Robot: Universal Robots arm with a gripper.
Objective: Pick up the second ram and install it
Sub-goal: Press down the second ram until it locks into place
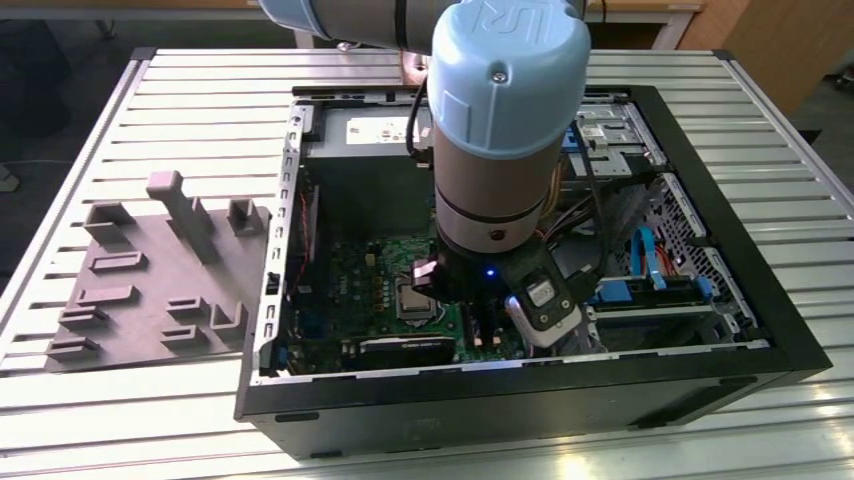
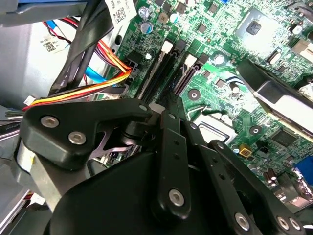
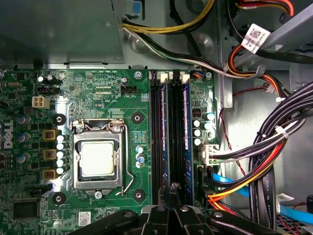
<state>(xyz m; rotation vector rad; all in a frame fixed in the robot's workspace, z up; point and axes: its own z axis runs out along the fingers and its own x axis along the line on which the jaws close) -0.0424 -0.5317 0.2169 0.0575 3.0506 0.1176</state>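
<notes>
My gripper hangs low inside the open computer case, over the near end of the long black memory slots of the green board. Its fingers come together to one narrow tip, and nothing shows between them. In the first wrist view two long thin sticks stand edge-on in the slots, one stick beside the tip's line and the other stick further out. I cannot tell which of them is the second ram, or whether the tip touches it.
A grey plastic block with upright posts lies on the slatted table at the exterior view's left. Bundles of coloured cables crowd the space beside the slots. The processor socket sits on the slots' other side.
</notes>
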